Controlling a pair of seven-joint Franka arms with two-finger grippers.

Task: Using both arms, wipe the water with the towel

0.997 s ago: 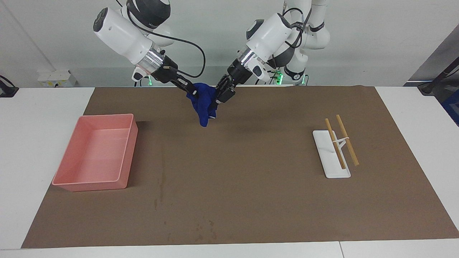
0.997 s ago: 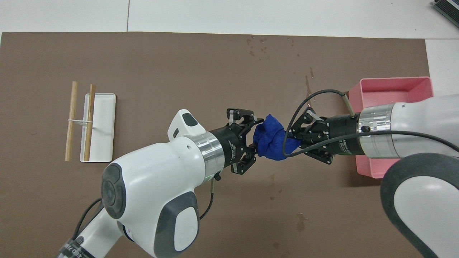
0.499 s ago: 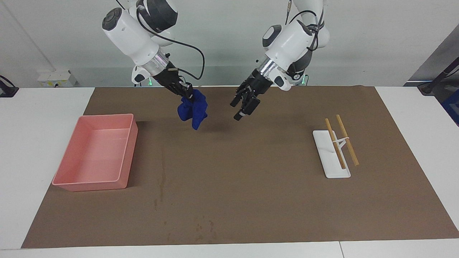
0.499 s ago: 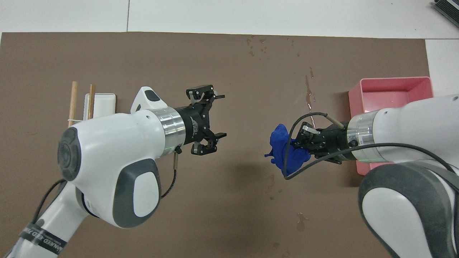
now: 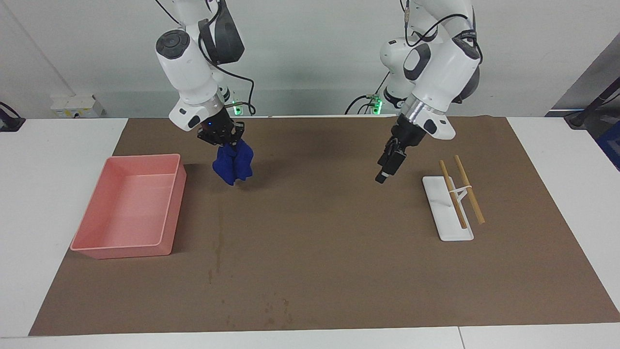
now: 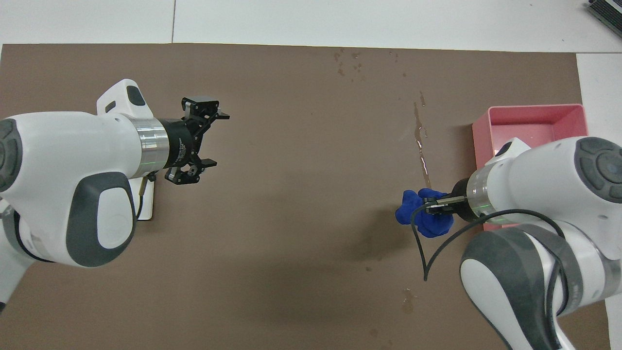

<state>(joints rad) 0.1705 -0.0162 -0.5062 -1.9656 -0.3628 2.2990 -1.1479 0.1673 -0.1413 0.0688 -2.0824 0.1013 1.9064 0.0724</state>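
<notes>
The brown mat [image 5: 339, 252] fills most of the facing view, on a white table [image 5: 53, 160] against a pale wall. At the left of the frame a pink tub [image 5: 128, 208] sits empty. At upper left the right gripper [image 5: 224, 138] hangs clamped on the blue towel [image 5: 233, 166], above the mat beside the tub. At right the left gripper [image 6: 206, 141] is moving away, fingers apart and empty. The water [image 5: 219, 237] streaks faintly below the towel; it looks unwiped. Next, I'd guess, the towel must come down onto it.
</notes>
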